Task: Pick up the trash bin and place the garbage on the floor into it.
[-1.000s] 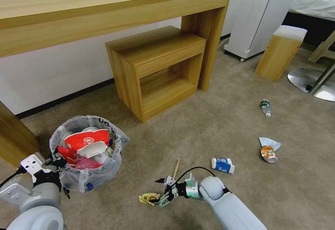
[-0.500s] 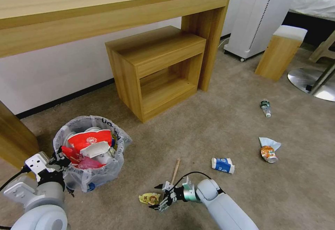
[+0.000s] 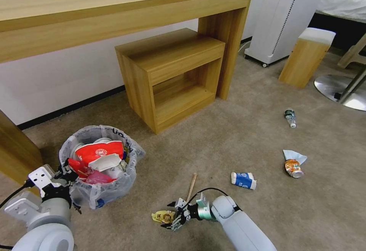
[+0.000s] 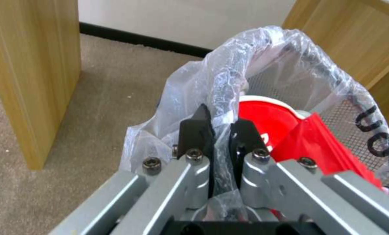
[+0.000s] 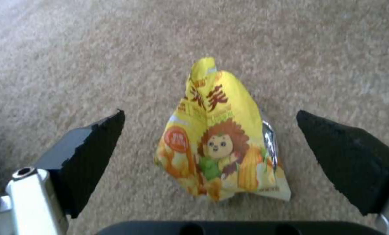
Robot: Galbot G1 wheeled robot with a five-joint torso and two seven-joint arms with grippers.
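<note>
The trash bin (image 3: 100, 184), lined with a crinkled clear bag and holding a red-white paper bowl (image 3: 100, 152) and red packets, sits at the lower left on the beige floor (image 3: 213, 144). My left gripper (image 3: 65, 175) is shut on its rim and bag (image 4: 220, 130). My right gripper (image 3: 172, 217) is low over the carpet and open, its fingers (image 5: 94, 153) standing on either side of a yellow crumpled wrapper (image 5: 220, 143), also seen beside it (image 3: 162, 216). More garbage lies nearby: a wooden stick (image 3: 191, 184), a blue-white carton (image 3: 243, 179), a crushed orange can (image 3: 293, 168) and a small plastic bottle (image 3: 290, 117).
A long wooden desk (image 3: 114, 11) and a wooden side table (image 3: 171, 75) stand against the wall behind the bin. A desk leg (image 3: 15, 148) is close on the left. A white appliance (image 3: 286, 18), a wooden stool (image 3: 307, 56) and a metal chair base (image 3: 343, 87) are at the right.
My right gripper has dropped lower and moved left, its open fingers now bracketing the yellow wrapper. My left gripper and the bin have shifted slightly right.
</note>
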